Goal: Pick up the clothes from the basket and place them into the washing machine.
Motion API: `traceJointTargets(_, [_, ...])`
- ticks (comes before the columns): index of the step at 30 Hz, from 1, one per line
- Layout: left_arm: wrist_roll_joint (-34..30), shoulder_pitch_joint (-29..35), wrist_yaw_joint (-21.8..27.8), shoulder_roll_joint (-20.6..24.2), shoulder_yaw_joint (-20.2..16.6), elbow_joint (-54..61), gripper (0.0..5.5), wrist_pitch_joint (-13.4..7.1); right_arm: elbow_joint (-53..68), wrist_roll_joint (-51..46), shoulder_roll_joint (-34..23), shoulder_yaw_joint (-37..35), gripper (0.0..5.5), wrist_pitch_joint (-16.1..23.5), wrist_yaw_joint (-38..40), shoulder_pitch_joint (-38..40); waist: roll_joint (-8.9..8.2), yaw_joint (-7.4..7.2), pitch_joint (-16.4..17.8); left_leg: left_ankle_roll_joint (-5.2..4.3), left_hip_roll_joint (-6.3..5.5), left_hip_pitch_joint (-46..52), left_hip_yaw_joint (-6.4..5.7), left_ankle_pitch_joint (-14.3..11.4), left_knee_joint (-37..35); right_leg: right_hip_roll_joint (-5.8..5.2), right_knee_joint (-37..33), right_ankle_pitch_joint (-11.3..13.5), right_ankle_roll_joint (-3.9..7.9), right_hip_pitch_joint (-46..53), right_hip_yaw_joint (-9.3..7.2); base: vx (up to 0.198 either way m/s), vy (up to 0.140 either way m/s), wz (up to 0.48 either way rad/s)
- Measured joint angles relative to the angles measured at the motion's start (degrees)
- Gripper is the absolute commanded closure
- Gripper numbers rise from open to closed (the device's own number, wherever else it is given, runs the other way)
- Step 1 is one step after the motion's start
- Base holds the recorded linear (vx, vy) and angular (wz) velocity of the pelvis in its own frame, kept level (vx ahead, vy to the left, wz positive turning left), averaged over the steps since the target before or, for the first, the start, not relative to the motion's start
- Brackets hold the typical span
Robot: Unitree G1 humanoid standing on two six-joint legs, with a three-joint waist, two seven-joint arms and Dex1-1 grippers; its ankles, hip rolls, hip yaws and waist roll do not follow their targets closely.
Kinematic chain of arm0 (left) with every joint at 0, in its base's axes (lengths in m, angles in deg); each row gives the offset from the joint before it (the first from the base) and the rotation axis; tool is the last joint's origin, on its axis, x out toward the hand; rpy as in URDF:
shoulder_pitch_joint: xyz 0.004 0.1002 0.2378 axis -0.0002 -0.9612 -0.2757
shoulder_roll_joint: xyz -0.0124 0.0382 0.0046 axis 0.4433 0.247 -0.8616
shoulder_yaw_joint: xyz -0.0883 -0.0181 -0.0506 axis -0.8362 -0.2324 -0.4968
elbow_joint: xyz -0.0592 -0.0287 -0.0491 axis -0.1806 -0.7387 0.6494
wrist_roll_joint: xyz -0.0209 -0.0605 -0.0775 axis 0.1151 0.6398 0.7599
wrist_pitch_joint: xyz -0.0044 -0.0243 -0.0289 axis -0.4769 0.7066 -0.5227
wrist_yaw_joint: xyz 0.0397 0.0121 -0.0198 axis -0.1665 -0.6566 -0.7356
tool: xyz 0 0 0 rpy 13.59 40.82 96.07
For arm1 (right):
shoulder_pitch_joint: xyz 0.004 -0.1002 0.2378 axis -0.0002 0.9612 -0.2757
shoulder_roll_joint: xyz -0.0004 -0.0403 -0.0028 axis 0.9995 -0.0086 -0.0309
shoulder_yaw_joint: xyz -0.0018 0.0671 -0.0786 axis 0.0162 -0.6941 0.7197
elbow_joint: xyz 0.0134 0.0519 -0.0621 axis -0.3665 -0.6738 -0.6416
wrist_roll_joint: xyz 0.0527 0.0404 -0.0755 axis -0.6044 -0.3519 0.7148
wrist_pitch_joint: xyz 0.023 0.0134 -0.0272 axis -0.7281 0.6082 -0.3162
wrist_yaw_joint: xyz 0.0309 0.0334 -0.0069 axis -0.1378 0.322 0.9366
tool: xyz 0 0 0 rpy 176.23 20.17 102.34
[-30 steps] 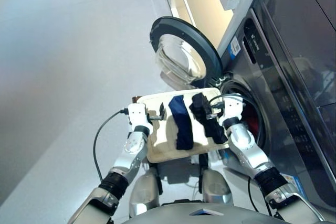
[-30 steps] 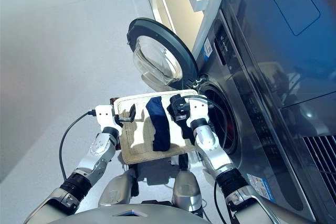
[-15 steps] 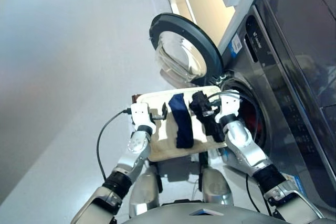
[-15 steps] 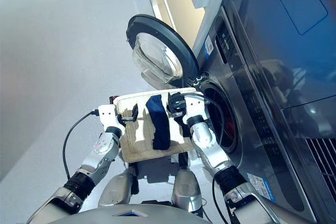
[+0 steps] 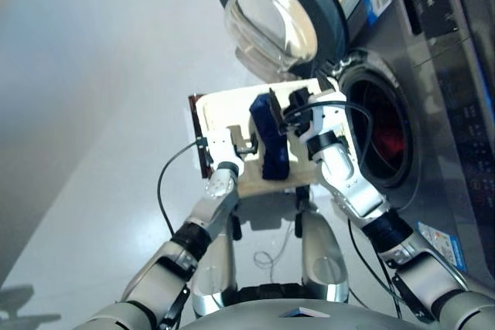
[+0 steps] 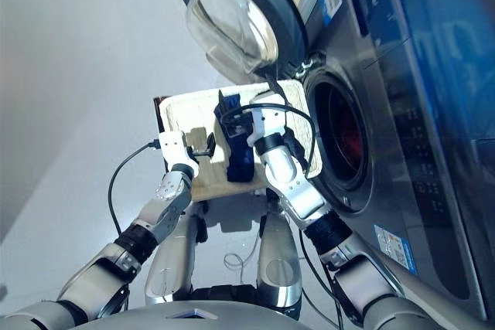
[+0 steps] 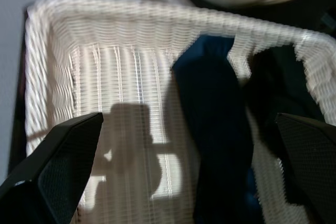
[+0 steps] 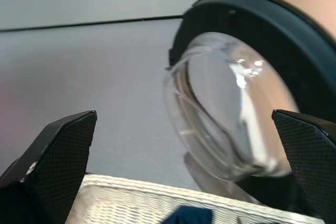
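right hand poised over the basket, next garment not yet taken

nearest, the left hand (image 5: 246,143) hangs over the bare side of the cream basket (image 7: 63,35), fingers spread wide and holding nothing; its wrist view shows weave, its own shadow and the navy and black garments between them. the right hand (image 6: 232,124) sits over the far end of the basket, just above the clothes. its fingers (image 8: 58,145) are also wide apart and empty, and it looks out at the door rather than down at the cloth.

to do this step well, i judge the right hand should tip down and close across the middle of a roll, not its end, so the cloth lifts in one piece. the navy garment (image 5: 271,138) lies lengthways in the middle; the black garment (image 7: 278,82) lies beside it on the machine side, nearer the drum (image 5: 379,133), so it is probably the easier one to carry over.

beyond, the porthole door (image 5: 278,9) stands swung open above the basket.

the black garment is mostly hidden by the right arm in the head views. something red shows inside the drum; whether it is the coral garment i cannot tell. what carries the basket is hidden beneath it.
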Motion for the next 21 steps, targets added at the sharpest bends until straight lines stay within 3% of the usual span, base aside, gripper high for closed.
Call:
traceJointTargets(7, [1.28, 1.94, -1.33, -0.6, 0.31, -0.85, 0.0, 0.03, 0.21, 0.98, 1.58, 1.43, 0.0, 0.03, 2.04, -6.59, -0.17, -0.1, 0.02, -0.44, 0.56, -10.62, -0.85, -1.61, 8.03, 0.26, 11.06, -3.35, -1.11, -12.01, 1.2, -0.088, -0.018, 0.029])
traceJointTargets(10, [2.37, 3.94, -1.62, -1.0, 1.42, -1.11, 0.0, 0.07, 0.21, 1.22, 1.73, 2.51, 0.0, 0.01, 2.5, -8.9, -0.24, -0.25, 0.05, -0.77, 0.89, -15.78, -1.8, -2.15, 11.58, 0.5, 14.77, -4.13, -1.65, -16.97, 1.18, -0.079, -0.027, 0.055])
traceJointTargets(21, [3.37, 11.27, -2.11, -2.97, 2.53, -4.38, 0.0, 0.2, 0.21, 1.48, 5.45, 5.34, 0.0, 0.06, 3.11, -13.95, -0.86, -0.9, 0.09, -1.26, 1.76, -26.98, -2.74, -2.86, 18.04, 1.11, 21.12, -5.08, -2.62, -27.88, 1.3, -0.06, -0.01, 0.016])
